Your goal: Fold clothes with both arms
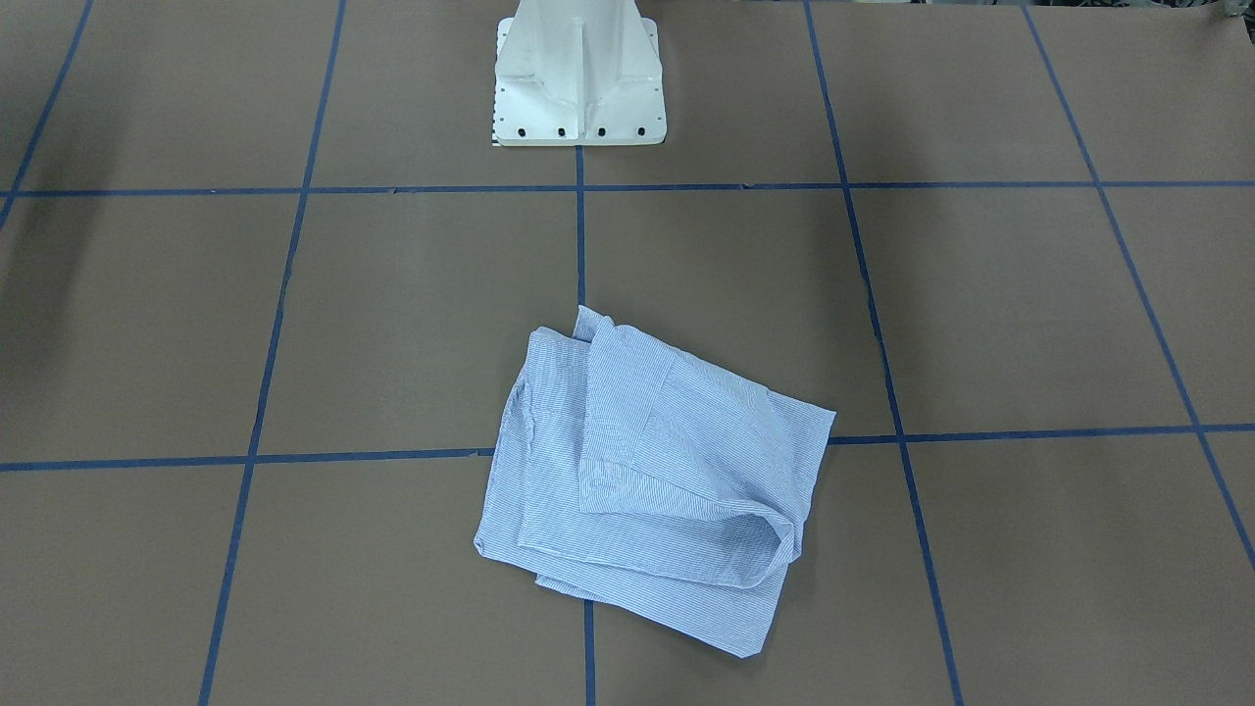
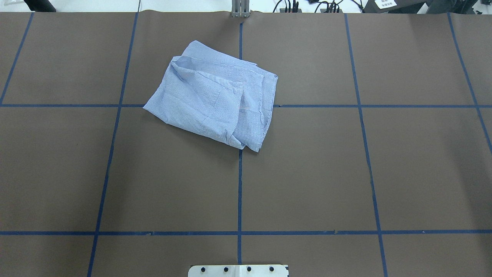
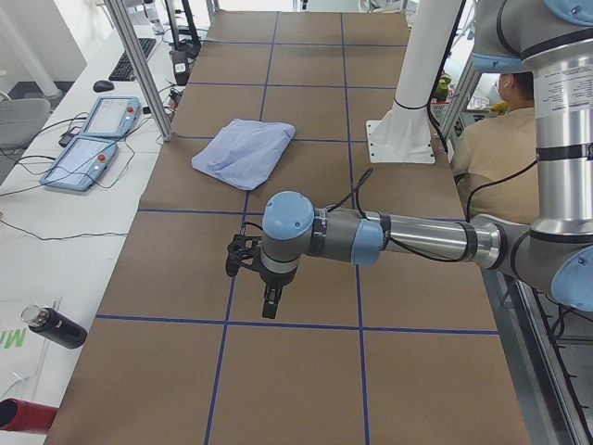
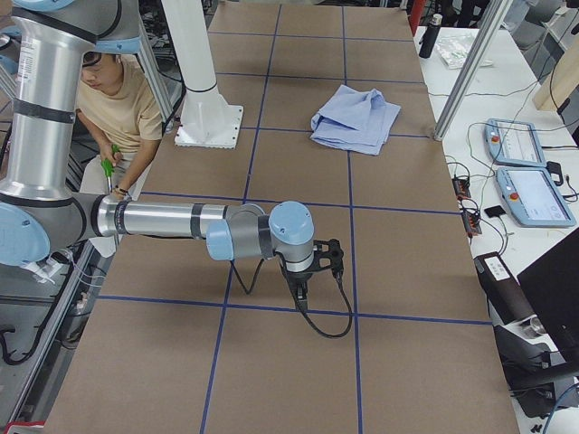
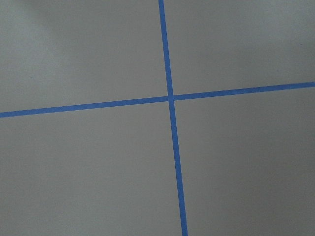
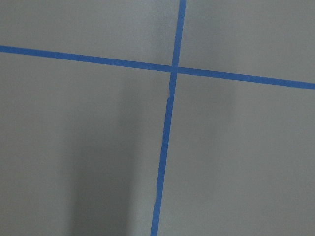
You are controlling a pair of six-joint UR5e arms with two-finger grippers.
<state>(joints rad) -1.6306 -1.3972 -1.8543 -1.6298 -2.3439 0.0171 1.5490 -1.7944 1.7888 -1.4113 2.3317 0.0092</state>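
Left hand (image 3: 270, 304), black and two-fingered, hangs pointing down over the brown paper-covered table (image 2: 307, 173). The right hand (image 4: 299, 291) hangs the same way towards the opposite end. Both show only in the side views, so I cannot tell whether either is wide or narrow. Each wrist view shows just bare table and a crossing of blue tape lines (image 5: 170, 98). The light blue, finely striped shirt (image 2: 215, 104) lies loosely folded in a rumpled heap across the centre tape line, on the side of the table far from the white pedestal base (image 1: 578, 88), well apart from both hands.
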